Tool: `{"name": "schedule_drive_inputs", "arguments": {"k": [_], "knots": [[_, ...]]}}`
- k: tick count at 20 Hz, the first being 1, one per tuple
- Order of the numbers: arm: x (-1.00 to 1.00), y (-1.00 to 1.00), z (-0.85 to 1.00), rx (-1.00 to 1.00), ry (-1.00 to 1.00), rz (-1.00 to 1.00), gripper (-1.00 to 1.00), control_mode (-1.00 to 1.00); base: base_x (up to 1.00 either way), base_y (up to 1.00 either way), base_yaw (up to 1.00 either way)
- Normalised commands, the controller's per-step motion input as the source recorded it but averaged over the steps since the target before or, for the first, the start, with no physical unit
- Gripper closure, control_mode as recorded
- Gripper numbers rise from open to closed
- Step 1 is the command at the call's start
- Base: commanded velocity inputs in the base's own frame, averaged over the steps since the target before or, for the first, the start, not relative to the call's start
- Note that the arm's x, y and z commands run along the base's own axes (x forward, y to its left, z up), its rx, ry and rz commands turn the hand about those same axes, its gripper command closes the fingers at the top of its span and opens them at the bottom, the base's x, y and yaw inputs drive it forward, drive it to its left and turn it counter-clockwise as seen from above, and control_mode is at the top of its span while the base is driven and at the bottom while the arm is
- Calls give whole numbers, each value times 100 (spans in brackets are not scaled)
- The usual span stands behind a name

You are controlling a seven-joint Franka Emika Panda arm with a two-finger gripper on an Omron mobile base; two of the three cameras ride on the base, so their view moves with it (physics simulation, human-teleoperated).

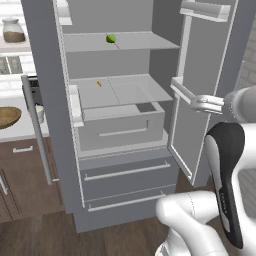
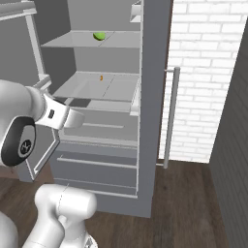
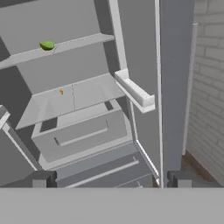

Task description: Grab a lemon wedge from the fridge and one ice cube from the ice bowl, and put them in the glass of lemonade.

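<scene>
On your left, the bowl (image 1: 7,116) sits on the counter (image 1: 22,131) beside the fridge (image 1: 120,150), whose doors stand open. Inside, a green fruit (image 1: 111,38) lies on the upper shelf and the tiny wedge (image 1: 99,83) on the shelf below. Your pincer (image 3: 111,178) is spread wide and holds nothing, well short of the shelves.

The fridge (image 1: 125,165) is standing with both doors swung wide. A small round item (image 1: 111,38) is sitting on its upper shelf, toward twelve o'clock. One shelf lower, the lemon wedge (image 1: 99,84) is lying, just left of centre. Below it a drawer bin is sitting, then two drawers. The ice bowl (image 1: 8,117) is resting on the counter off at nine o'clock.
</scene>
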Motion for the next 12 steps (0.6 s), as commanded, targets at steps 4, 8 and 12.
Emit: {"name": "schedule_drive_inputs", "arguments": {"k": [4, 8, 12], "knots": [[-23, 0, 0, 0, -2, 0, -100, -100, 0, 0, 0], [-42, 0, 0, 0, -6, 0, -100, -100, 0, 0, 0], [-21, 1, 0, 0, 0, 0, -100, -100, 0, 0, 0]]}}
